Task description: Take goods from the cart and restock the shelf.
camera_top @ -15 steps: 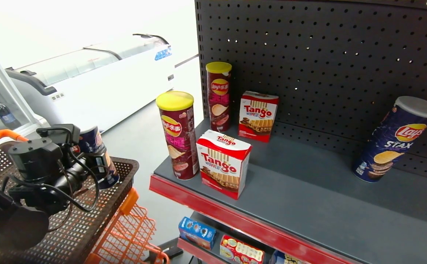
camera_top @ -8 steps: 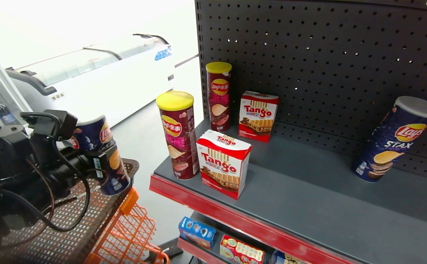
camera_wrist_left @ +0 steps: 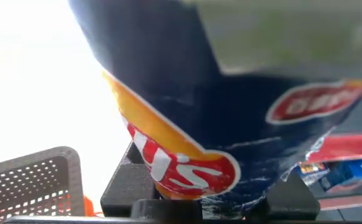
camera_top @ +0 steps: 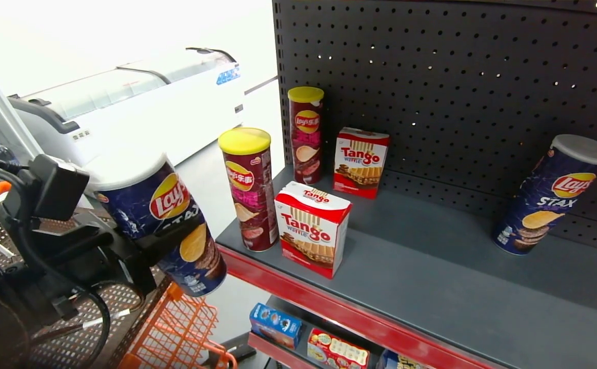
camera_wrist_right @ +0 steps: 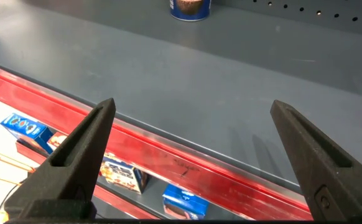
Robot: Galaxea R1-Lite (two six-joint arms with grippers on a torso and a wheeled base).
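a: blue can (camera_top: 160, 220)?
b: left gripper (camera_top: 150, 241) clamped on it, just off the shelf (camera_top: 432, 287) front corner. right gripper (camera_wrist_right: 193, 109) fingers apart above the shelf.
a: clear the shelf edge, then land it upright.

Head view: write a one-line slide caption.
Left gripper holds a tilted blue chip can between the cart and the shelf of chip cans and wafer boxes.
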